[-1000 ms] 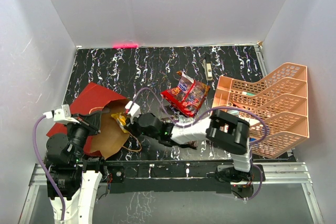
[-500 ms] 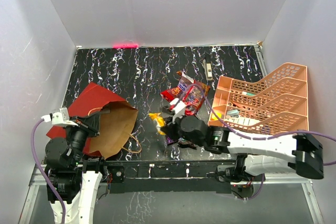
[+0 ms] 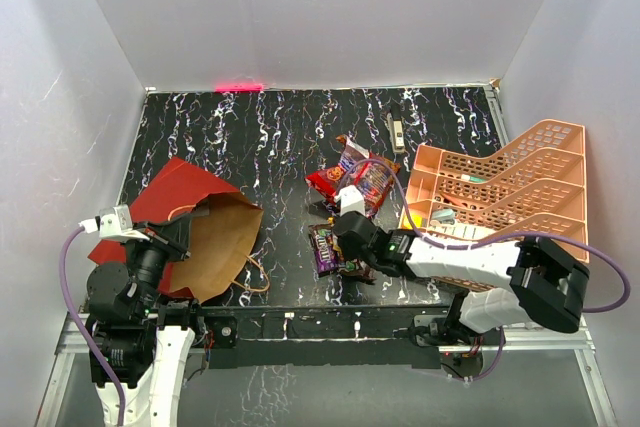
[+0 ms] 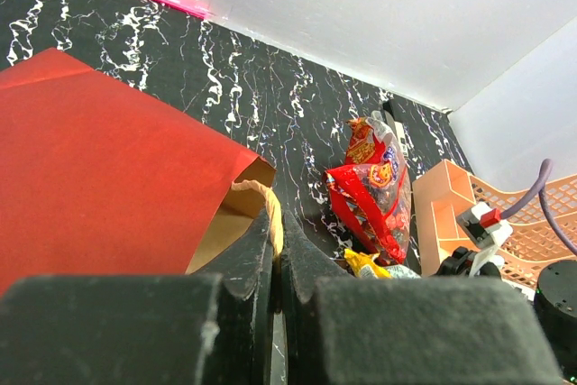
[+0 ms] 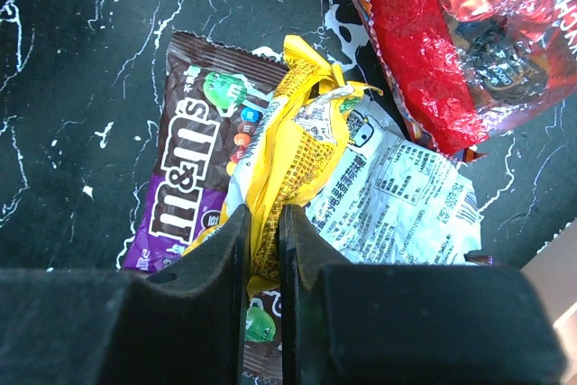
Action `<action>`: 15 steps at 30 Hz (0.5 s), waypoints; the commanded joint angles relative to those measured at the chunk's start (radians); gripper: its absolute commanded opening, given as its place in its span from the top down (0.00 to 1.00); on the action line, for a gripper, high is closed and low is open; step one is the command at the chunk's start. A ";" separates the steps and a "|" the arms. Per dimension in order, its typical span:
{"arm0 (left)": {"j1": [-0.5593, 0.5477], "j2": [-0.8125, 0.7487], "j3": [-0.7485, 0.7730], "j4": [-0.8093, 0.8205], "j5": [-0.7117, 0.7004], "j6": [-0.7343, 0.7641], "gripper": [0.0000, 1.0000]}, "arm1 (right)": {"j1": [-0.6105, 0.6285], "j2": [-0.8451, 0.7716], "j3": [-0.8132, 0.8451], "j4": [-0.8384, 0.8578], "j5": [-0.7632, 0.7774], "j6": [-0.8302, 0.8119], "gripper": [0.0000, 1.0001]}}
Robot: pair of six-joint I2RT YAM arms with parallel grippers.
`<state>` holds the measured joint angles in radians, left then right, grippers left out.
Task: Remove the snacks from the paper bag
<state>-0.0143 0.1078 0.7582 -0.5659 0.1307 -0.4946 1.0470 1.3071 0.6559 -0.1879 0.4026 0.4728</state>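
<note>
The paper bag point(image 3: 178, 195) lies on its side at the left, red outside, with its brown mouth point(image 3: 222, 239) facing right. My left gripper point(image 3: 177, 235) is shut on the tan cord handle at the mouth. My right gripper point(image 3: 352, 231) is low over the table's middle, shut on a crumpled yellow snack packet point(image 5: 302, 146). That packet rests on a purple-brown candy packet point(image 5: 180, 200), also seen from above as the purple packet point(image 3: 327, 248). Red chip bags point(image 3: 356, 179) lie just beyond, and a red chip bag point(image 5: 451, 42) fills the upper right of the right wrist view.
A peach lattice tiered tray point(image 3: 512, 197) stands at the right, with boxes in its slots. A slim pen-like tool point(image 3: 396, 130) lies near the back wall. White walls close in the black marbled table point(image 3: 250, 137) on three sides.
My right gripper has come out of the bag's mouth holding the yellow packet, swung right and lowered it onto the purple packet by the red bags. The left gripper and bag have stayed put.
</note>
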 commanded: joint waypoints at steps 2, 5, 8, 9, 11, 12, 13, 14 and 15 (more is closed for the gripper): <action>0.004 0.005 0.003 0.020 0.004 0.002 1.00 | 0.001 0.013 0.072 -0.036 0.044 0.006 0.83; 0.003 0.015 0.003 0.019 0.003 0.002 1.00 | 0.001 -0.017 0.085 -0.060 0.016 -0.010 0.66; 0.002 0.022 0.006 0.016 0.003 0.002 1.00 | 0.001 -0.060 0.098 -0.062 -0.024 -0.048 0.51; 0.003 0.025 0.006 0.015 0.002 0.002 1.00 | 0.001 -0.077 0.104 -0.061 -0.034 -0.063 0.44; 0.003 0.028 0.008 0.011 0.002 0.004 1.00 | 0.001 -0.098 0.112 -0.054 -0.047 -0.104 0.37; 0.003 0.029 0.009 0.012 0.001 0.004 1.00 | 0.001 -0.106 0.112 -0.038 -0.053 -0.129 0.33; 0.002 0.029 0.008 0.011 0.001 0.004 1.00 | 0.001 -0.111 0.109 -0.013 -0.060 -0.158 0.31; 0.003 0.030 0.008 0.012 0.001 0.004 1.00 | 0.001 -0.115 0.106 0.018 -0.071 -0.186 0.30; 0.002 0.030 0.008 0.012 0.001 0.004 1.00 | 0.000 -0.114 0.105 0.045 -0.090 -0.220 0.29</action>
<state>-0.0143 0.1196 0.7582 -0.5667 0.1310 -0.4946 1.0470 1.2259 0.7147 -0.2550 0.3588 0.3771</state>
